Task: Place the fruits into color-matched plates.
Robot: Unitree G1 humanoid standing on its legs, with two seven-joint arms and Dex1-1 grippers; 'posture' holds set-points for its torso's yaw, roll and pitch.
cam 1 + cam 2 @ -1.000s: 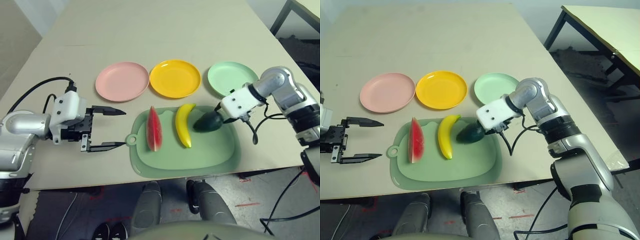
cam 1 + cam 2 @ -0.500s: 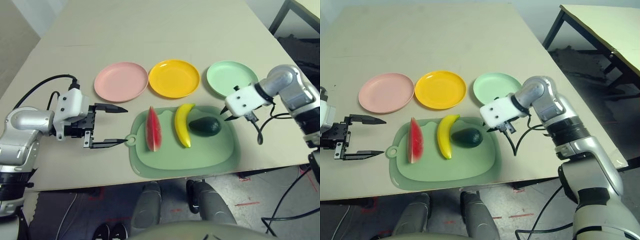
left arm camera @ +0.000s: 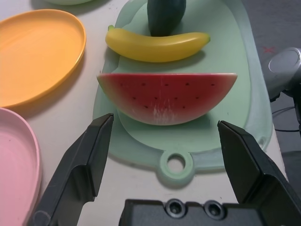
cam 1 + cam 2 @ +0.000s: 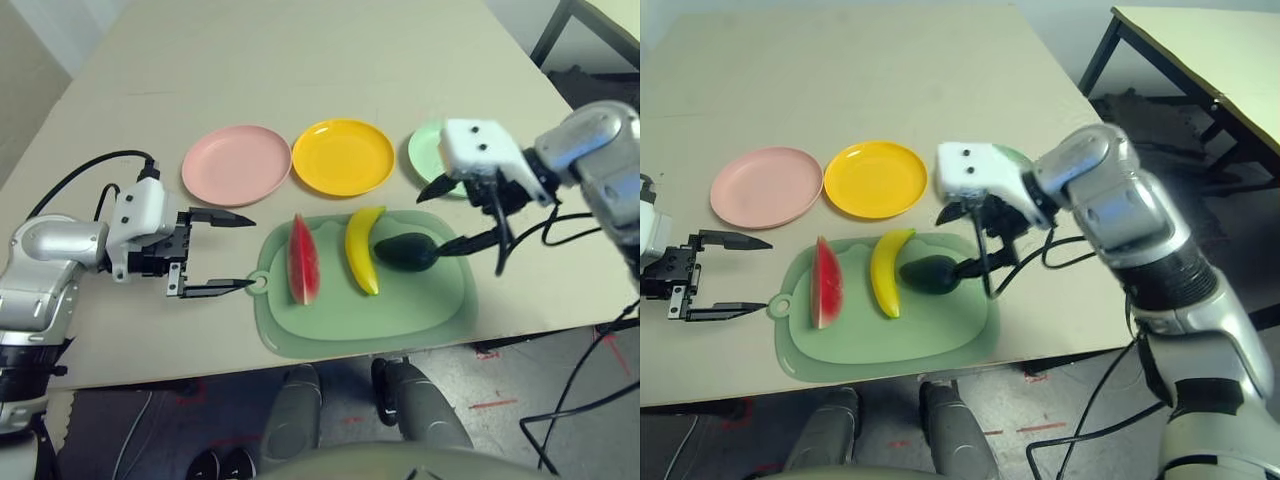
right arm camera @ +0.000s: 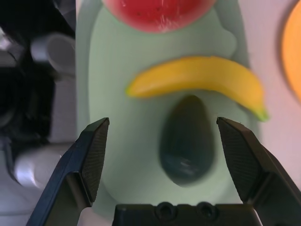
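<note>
Right hand spread wide above avocado on mat; left hand apart, left of watermelon.

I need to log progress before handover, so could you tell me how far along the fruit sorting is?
Nothing is plated: the pink plate, yellow plate and green plate hold no fruit. In hand: the open right claw hovers over the avocado. Watermelon and banana wait on the mat; the left claw is open.
</note>
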